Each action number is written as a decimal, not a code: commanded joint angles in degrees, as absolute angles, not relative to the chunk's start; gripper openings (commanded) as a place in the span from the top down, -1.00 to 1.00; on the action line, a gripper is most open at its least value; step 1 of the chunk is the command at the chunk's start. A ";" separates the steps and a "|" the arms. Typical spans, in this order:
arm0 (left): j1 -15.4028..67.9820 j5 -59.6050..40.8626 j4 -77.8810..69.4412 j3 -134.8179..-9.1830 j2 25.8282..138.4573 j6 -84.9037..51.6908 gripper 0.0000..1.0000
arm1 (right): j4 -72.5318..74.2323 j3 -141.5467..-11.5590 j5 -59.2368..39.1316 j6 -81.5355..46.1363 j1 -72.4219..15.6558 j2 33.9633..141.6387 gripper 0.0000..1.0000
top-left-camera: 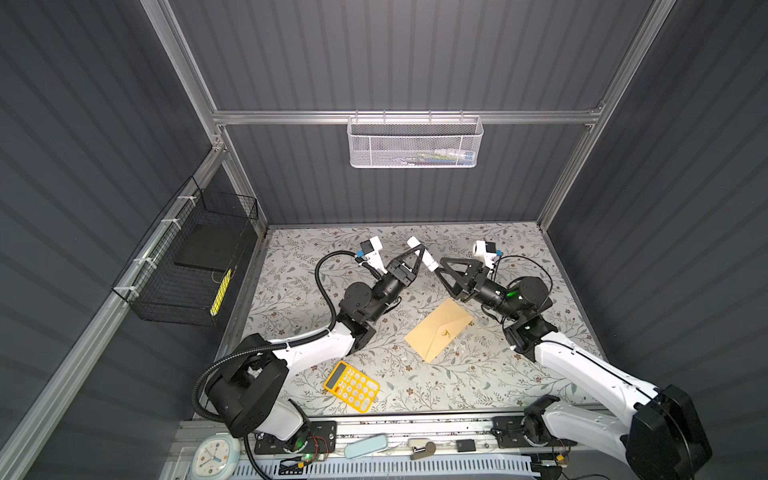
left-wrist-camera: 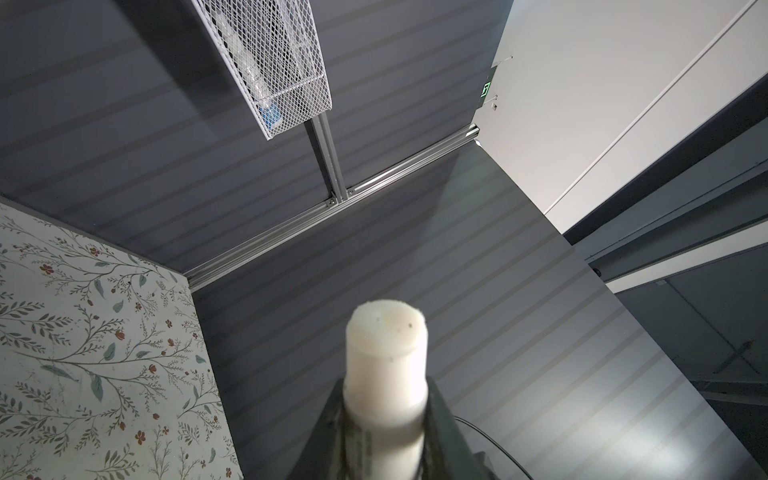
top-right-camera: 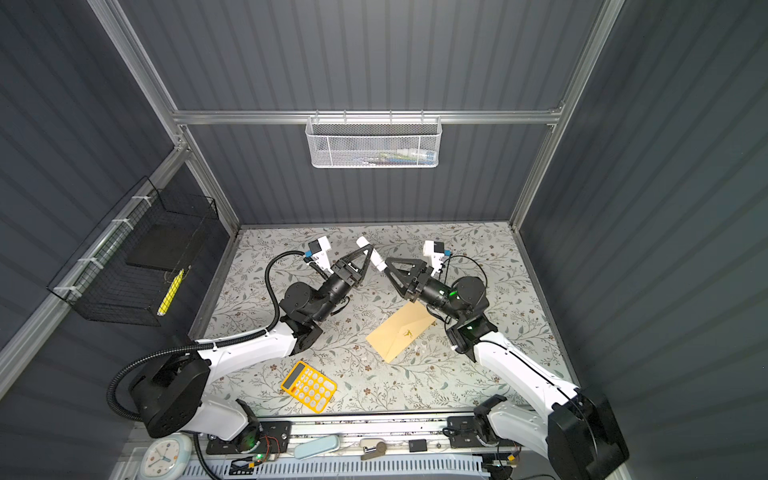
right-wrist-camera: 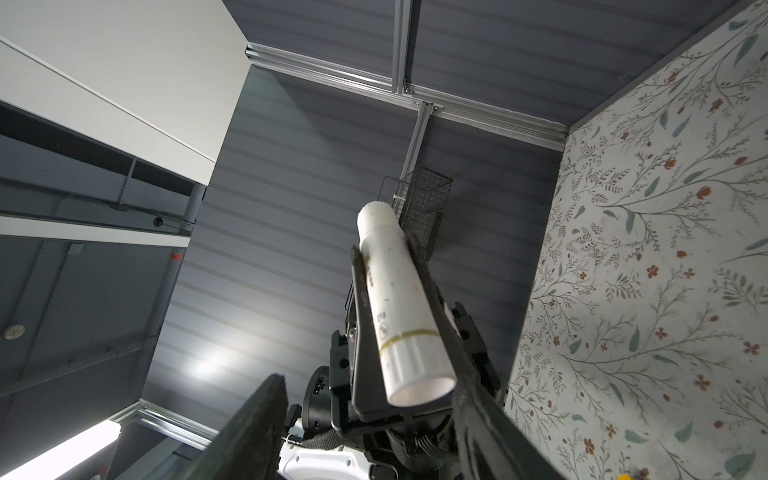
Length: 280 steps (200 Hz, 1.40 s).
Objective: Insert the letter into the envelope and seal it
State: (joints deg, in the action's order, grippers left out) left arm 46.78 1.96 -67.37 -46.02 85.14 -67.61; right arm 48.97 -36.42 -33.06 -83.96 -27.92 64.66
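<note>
The tan envelope (top-left-camera: pixel 438 328) (top-right-camera: pixel 399 332) lies flat on the flowered table, its triangular flap and small gold mark facing up. The letter is out of view. My left gripper (top-left-camera: pixel 419 251) (top-right-camera: pixel 368 250) (left-wrist-camera: pixel 384 411) is raised over the back of the table and shut on a white glue-stick tube (top-left-camera: pixel 430 262) (top-right-camera: pixel 377 261) (left-wrist-camera: pixel 386 353) (right-wrist-camera: pixel 390 291). Facing it, my right gripper (top-left-camera: pixel 437 266) (top-right-camera: pixel 386 267) (right-wrist-camera: pixel 365 384) is open. The tube's near end sits between its jaws, close against one finger.
A yellow calculator (top-left-camera: pixel 351 386) (top-right-camera: pixel 309 386) lies near the table's front edge. On the back wall hangs a white mesh basket (top-left-camera: pixel 413 141) (left-wrist-camera: pixel 270 62), and on the left wall a black wire basket (top-left-camera: pixel 187 266) (right-wrist-camera: pixel 424 199). A clock (top-left-camera: pixel 212 457) sits below the front rail.
</note>
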 commanded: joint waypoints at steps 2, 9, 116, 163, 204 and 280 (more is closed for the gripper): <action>46.96 2.72 -70.49 -48.05 85.47 -65.93 1.00 | 52.12 -36.38 -33.84 -84.22 -28.38 66.02 -0.28; 46.97 2.64 -70.49 -48.01 85.44 -66.01 1.00 | 52.12 -36.43 -33.88 -84.09 -28.39 66.33 -0.28; 47.00 2.90 -70.11 -47.68 85.34 -66.24 1.00 | 56.35 -36.16 -34.20 -85.09 -28.75 68.65 0.02; 46.93 2.88 -69.98 -47.66 85.35 -66.32 1.00 | 56.68 -36.30 -34.45 -85.17 -28.75 68.84 0.16; 47.09 3.03 -69.81 -47.47 85.34 -66.41 1.00 | 57.48 -36.80 -34.91 -85.47 -28.84 69.35 0.24; 47.36 2.72 -69.35 -47.47 85.85 -66.66 1.00 | 58.10 -37.44 -36.13 -84.97 -28.91 70.41 0.45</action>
State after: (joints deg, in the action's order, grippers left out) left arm 46.85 2.46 -68.20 -46.02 85.14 -67.68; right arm 55.86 -36.40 -34.50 -85.45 -28.56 70.11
